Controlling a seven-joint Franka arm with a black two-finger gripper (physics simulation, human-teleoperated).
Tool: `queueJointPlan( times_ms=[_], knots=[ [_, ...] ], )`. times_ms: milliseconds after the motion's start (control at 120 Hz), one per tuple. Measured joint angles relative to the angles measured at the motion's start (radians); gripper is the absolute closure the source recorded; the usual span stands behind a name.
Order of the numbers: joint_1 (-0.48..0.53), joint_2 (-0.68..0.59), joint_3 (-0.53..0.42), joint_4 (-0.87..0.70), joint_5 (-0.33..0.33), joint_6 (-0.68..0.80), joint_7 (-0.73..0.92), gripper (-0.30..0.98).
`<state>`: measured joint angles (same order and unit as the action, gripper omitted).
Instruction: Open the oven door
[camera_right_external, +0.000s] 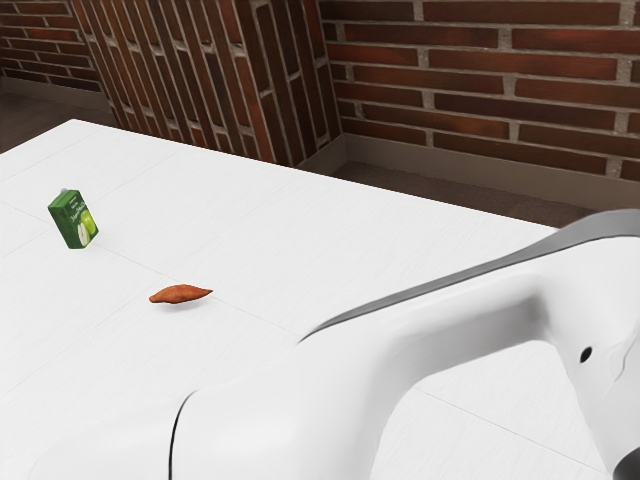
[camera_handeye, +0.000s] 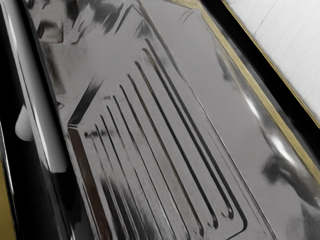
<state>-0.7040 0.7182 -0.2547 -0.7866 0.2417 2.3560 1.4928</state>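
Observation:
Under my hand, in the wrist view, is the oven (camera_handeye: 210, 75), with a shiny grey metal surface cut by several long dark slots and edged in black and gold. A smooth grey bar (camera_handeye: 37, 95), which looks like the door handle, runs along a black panel beside the metal surface. Whether the oven door is open or closed I cannot tell.
The white table (camera_right_external: 300, 220) holds a green juice carton (camera_right_external: 74, 219) and an orange-brown sweet potato (camera_right_external: 181, 294) toward the exterior view's left. My white arm (camera_right_external: 330, 400) spans its lower right. Brick walls stand behind the table.

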Motion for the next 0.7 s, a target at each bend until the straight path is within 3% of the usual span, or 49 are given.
queueJointPlan(
  times_ms=[358,700],
  knots=[
    [-0.005,-0.003,0.001,-0.005,-0.037,-0.038,0.013,-0.05],
    [-0.008,-0.014,0.001,-0.01,-0.07,-0.093,0.018,0.0]
  ],
)
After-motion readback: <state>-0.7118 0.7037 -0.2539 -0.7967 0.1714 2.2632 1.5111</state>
